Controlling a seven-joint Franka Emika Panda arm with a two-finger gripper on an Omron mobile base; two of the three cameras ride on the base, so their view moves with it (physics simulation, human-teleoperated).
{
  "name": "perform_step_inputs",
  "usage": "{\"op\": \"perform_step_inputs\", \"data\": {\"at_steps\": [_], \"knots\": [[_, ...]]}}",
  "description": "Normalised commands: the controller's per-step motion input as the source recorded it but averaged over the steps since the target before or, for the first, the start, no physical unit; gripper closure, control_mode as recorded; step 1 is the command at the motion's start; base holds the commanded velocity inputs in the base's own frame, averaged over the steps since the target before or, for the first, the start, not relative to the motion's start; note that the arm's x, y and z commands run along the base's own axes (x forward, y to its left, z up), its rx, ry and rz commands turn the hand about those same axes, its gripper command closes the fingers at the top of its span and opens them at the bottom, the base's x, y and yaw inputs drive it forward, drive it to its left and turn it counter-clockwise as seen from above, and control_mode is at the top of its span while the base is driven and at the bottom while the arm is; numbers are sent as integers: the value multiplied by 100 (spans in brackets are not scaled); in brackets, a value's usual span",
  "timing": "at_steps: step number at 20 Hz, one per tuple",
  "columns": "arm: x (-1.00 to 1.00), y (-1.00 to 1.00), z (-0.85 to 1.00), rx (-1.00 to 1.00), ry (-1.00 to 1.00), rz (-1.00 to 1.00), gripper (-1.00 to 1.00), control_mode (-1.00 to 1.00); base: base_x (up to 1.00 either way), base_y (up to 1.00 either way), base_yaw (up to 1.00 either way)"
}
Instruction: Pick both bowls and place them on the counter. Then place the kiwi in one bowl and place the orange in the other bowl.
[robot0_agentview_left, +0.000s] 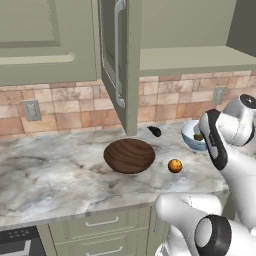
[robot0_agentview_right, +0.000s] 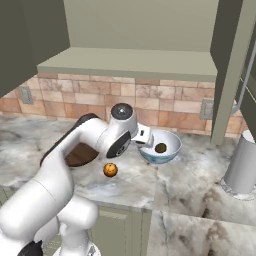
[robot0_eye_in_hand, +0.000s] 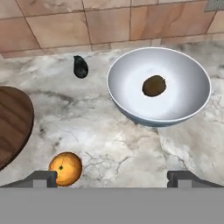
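The white bowl with blue pattern (robot0_eye_in_hand: 183, 105) stands on the marble counter (robot0_agentview_left: 50, 170) near the tiled wall, and the brown kiwi (robot0_eye_in_hand: 154, 85) lies inside it. The orange (robot0_eye_in_hand: 65, 168) rests on the counter between that bowl and the dark wooden bowl (robot0_agentview_left: 129, 155), touching neither. My gripper (robot0_eye_in_hand: 113, 180) hovers above the counter in front of the white bowl, open, its fingertips (robot0_eye_in_hand: 43, 178) far apart with nothing between them. In the right base view the kiwi (robot0_agentview_right: 160, 148) sits in the white bowl (robot0_agentview_right: 172, 142), the orange (robot0_agentview_right: 110, 170) lies in front, and my arm covers part of the wooden bowl (robot0_agentview_right: 80, 156).
A small black glossy pointed thing (robot0_eye_in_hand: 80, 67) lies by the wall behind the bowls. An open cabinet door (robot0_agentview_left: 117, 60) hangs over the counter above the wooden bowl. A grey metal canister (robot0_agentview_right: 242, 167) stands at the right.
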Motion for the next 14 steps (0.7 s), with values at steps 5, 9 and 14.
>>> {"op": "perform_step_inputs", "data": {"at_steps": [5,9,14], "knots": [[-41,63,-7,-11,10,0,-100,-100,0,0,0],[-13,47,-36,0,13,0,-100,-100,0,0,0],[1,14,-38,3,23,1,-100,-100,0,0,0]]}}
